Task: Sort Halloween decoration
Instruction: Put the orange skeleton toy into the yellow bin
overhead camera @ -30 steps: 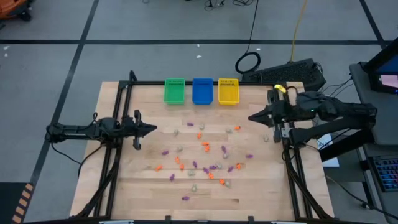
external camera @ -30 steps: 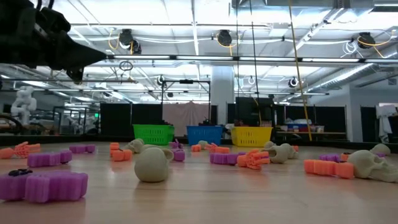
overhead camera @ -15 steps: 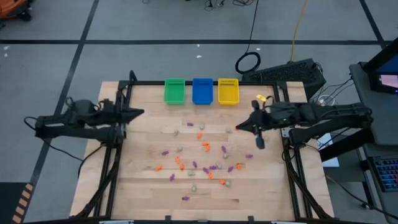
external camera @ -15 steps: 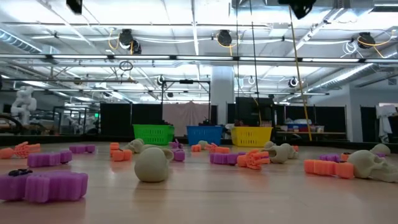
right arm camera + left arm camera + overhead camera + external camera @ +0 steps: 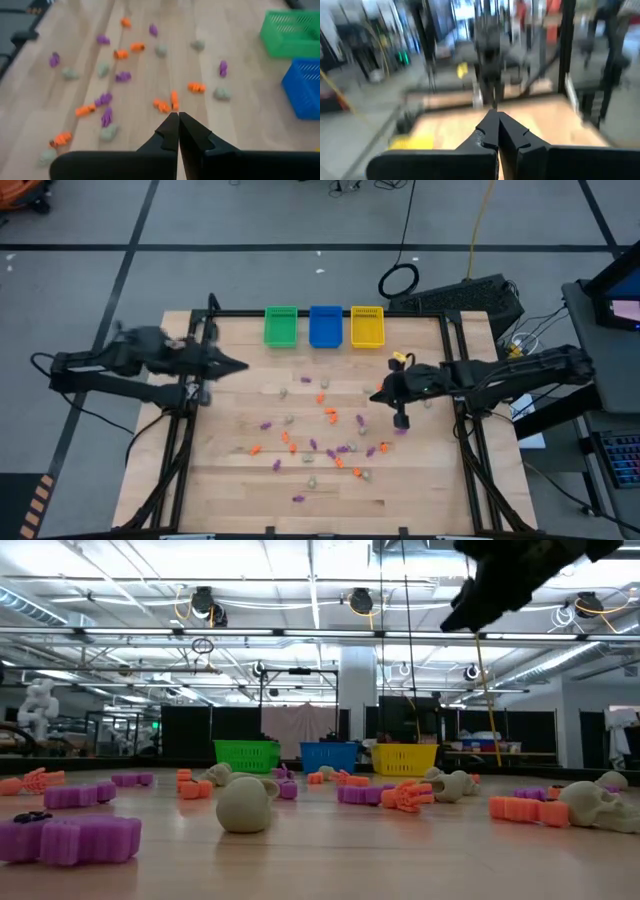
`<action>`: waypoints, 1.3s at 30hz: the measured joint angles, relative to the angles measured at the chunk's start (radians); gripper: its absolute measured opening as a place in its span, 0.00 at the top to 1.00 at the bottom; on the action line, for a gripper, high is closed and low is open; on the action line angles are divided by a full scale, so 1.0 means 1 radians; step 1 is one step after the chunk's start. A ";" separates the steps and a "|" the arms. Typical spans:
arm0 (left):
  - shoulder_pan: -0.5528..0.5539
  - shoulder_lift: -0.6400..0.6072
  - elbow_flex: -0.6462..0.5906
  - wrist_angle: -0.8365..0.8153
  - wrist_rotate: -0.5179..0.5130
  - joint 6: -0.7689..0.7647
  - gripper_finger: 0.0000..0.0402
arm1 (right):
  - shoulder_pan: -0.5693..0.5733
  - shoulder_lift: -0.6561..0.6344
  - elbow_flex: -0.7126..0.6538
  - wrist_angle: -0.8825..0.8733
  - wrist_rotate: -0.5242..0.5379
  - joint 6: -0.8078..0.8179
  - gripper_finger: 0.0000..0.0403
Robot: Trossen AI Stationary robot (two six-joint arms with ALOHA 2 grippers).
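Many tiny Halloween decorations (image 5: 330, 418) in orange, purple and pale beige lie scattered on the wooden table; the right wrist view shows them spread below the fingers (image 5: 165, 105). In the low view, beige skulls (image 5: 245, 803) and purple (image 5: 70, 838) and orange pieces (image 5: 525, 808) rest on the tabletop. My left gripper (image 5: 243, 366) is shut and held high over the table's left side, touching nothing. My right gripper (image 5: 375, 395) is shut, slanting down above the scattered pieces at the table's right, clear of them.
Three small bins stand in a row at the table's far edge: green (image 5: 281, 326), blue (image 5: 326, 326) and yellow (image 5: 367, 326). A black frame (image 5: 455, 380) runs along the table's sides. A keyboard (image 5: 470, 298) lies on a desk off the table's right side.
My left gripper has risen from low over the table's left side, staying shut. My right gripper has come down and moved toward the table's middle, tipping further downward over the scattered pieces, staying shut. The decorations have not moved.
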 joint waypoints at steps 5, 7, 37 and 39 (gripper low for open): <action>0.000 0.119 -0.042 -0.038 -0.004 0.036 1.00 | 0.000 0.058 -0.021 -0.002 -0.002 0.015 1.00; 0.000 0.158 -0.055 -0.017 -0.005 0.035 1.00 | 0.000 0.081 -0.022 -0.001 -0.002 0.049 1.00; 0.000 0.612 -0.065 0.278 0.002 -0.019 1.00 | -0.249 0.158 0.020 -0.284 0.030 -0.041 0.63; 0.000 0.617 -0.065 0.293 0.001 -0.019 1.00 | -0.285 0.168 0.021 -0.288 0.019 -0.072 0.61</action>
